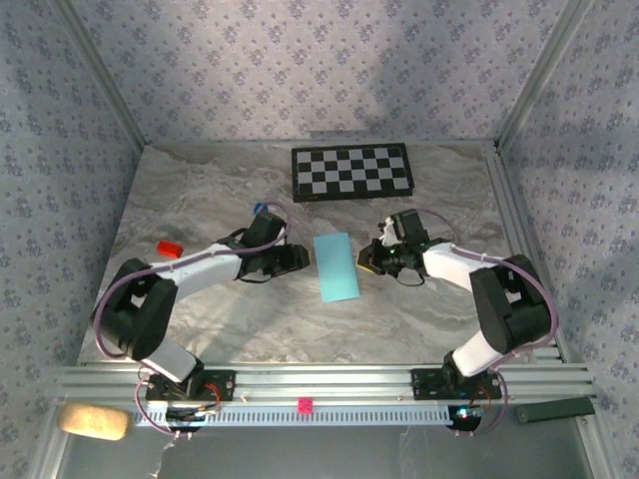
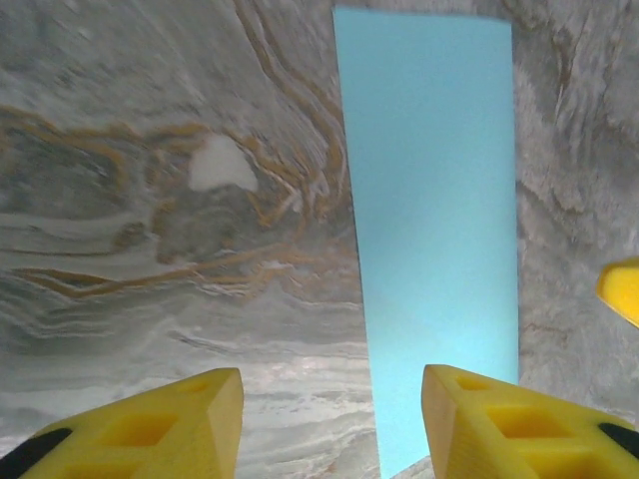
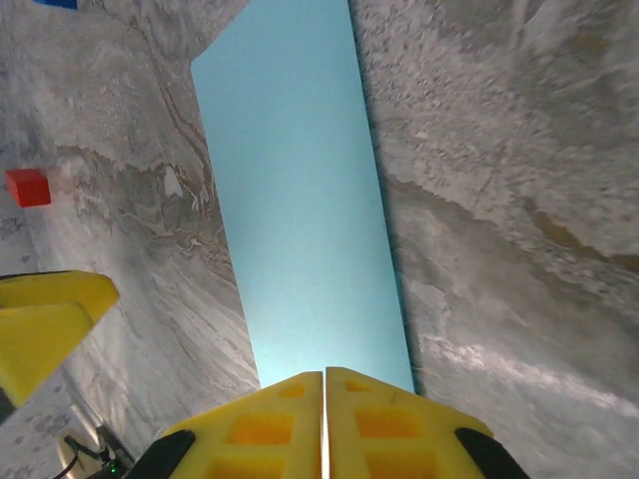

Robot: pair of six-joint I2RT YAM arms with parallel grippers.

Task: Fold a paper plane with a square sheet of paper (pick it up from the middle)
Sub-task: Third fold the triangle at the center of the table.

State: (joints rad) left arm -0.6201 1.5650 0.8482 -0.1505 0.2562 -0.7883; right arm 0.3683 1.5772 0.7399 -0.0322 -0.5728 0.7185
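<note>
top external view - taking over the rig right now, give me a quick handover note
Left gripper: open, low at the left edge of the light-blue sheet of paper, holding nothing.
Right gripper: shut, tips at the sheet's right edge; cannot tell if it pinches paper.
Sheet: flat on the marble table between the grippers, a narrow rectangle, so apparently folded in half once.
Done: likely the first fold.
Left: all later folds; no plane shape yet.

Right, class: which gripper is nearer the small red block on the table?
Left. The left gripper sits between the red block and the light-blue paper; the right gripper is across the paper.
</note>
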